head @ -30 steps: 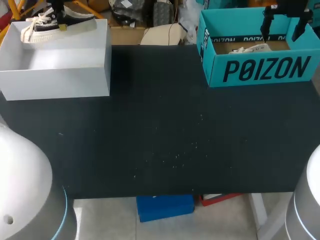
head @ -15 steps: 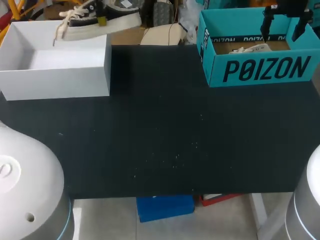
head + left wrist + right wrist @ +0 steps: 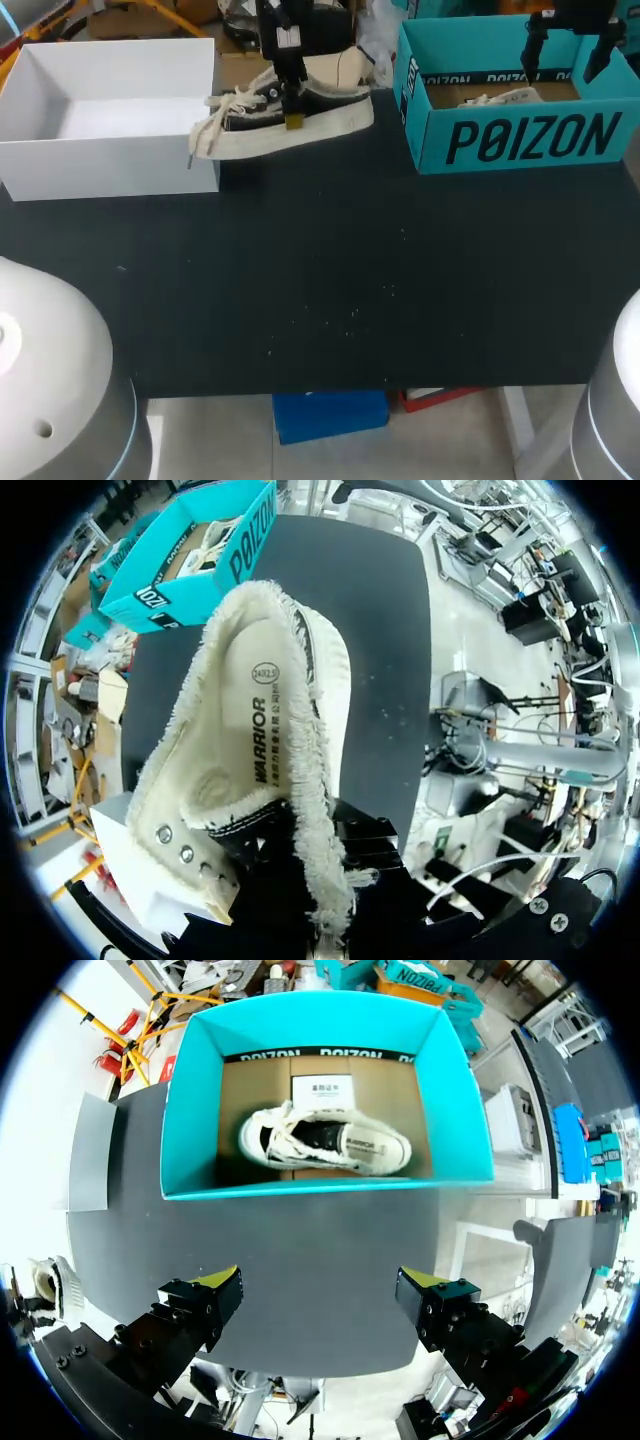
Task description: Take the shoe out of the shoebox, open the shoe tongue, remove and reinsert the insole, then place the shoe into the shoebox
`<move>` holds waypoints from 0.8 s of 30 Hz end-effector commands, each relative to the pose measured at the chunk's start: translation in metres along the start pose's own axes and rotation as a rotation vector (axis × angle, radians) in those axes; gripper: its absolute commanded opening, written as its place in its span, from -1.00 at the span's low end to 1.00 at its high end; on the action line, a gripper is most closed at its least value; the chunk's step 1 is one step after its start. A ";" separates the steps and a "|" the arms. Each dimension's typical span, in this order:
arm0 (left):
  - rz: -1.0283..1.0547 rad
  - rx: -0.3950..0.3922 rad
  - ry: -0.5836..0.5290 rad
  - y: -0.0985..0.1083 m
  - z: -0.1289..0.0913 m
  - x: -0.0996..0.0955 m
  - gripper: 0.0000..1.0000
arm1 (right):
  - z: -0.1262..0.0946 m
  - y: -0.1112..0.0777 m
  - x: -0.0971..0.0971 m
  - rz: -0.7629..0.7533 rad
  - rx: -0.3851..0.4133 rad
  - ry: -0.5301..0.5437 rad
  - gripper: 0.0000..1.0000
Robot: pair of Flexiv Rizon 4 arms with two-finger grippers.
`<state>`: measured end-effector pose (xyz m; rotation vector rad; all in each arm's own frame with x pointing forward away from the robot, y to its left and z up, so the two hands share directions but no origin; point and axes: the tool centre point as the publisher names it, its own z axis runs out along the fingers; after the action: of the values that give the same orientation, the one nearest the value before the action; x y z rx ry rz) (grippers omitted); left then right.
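- The left tool (image 3: 293,112) is closed on the shoe (image 3: 285,122). It grips the shoe at the middle of its length, and one yellow tip shows against the sole edge.
- The shoe is at 12 o'clock of the tabletop (image 3: 320,280), between the two boxes. Its toe points to 9 o'clock and almost reaches the corner of the white shoebox (image 3: 110,150). It is held clear of the tabletop.
- The shoe has a black canvas upper, a thick cream sole and loose pale laces (image 3: 215,125) hanging at the toe.
- In the left wrist view the shoe's opening is turned to the camera. It is cream and fuzzy, with a frayed edge.
- The right tool (image 3: 322,1290) is wide open and holds nothing. It hangs over the teal shoebox (image 3: 520,140) at 2 o'clock.
- Inside this cardboard box a second shoe (image 3: 325,1145) stands upright on the brown bottom.
- The white shoebox stands at 10 o'clock and has smooth plain walls.
- The tabletop is black and matte, with small pale specks near its centre.
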<state>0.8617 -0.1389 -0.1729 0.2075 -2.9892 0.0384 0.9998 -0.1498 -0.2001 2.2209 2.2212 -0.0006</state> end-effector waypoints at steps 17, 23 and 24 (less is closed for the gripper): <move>0.039 0.063 -0.407 -0.038 0.137 -0.022 -1.00 | 0.000 0.000 0.000 0.000 0.000 0.000 1.00; 0.074 0.064 -0.365 -0.046 0.169 -0.037 -1.00 | 0.000 0.000 0.000 0.000 0.000 0.000 1.00; 0.080 0.063 -0.365 -0.046 0.174 -0.040 -1.00 | 0.000 0.000 0.000 0.000 0.000 0.000 1.00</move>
<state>0.8674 -0.1773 -0.3215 0.1228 -3.3869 0.1159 0.9998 -0.1498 -0.2001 2.2209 2.2212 -0.0006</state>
